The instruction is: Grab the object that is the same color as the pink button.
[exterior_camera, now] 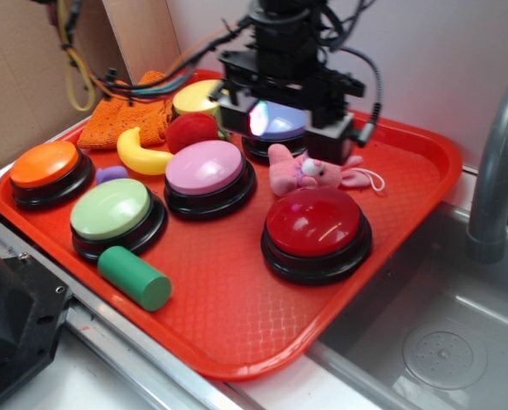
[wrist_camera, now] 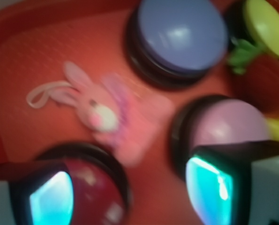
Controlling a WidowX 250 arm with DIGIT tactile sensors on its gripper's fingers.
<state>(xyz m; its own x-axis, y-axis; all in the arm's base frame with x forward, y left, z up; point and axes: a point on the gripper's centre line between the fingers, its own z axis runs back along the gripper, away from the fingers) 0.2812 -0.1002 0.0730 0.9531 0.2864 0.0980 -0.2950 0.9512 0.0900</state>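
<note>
Overhead, spread fingers point(wrist_camera: 214, 187) hover above the unlabelled pink bunny point(exterior_camera: 309, 173)

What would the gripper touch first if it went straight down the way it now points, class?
Most likely the pink plush bunny, lying on the tray between the open fingers of the gripper. The wrist view is blurred, so the red button might catch one finger first.

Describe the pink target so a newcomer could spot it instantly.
On the red tray, find the pink button and the red button. The pink plush bunny lies between them toward the back: soft, long-eared, white-faced, with a white loop string.
</note>
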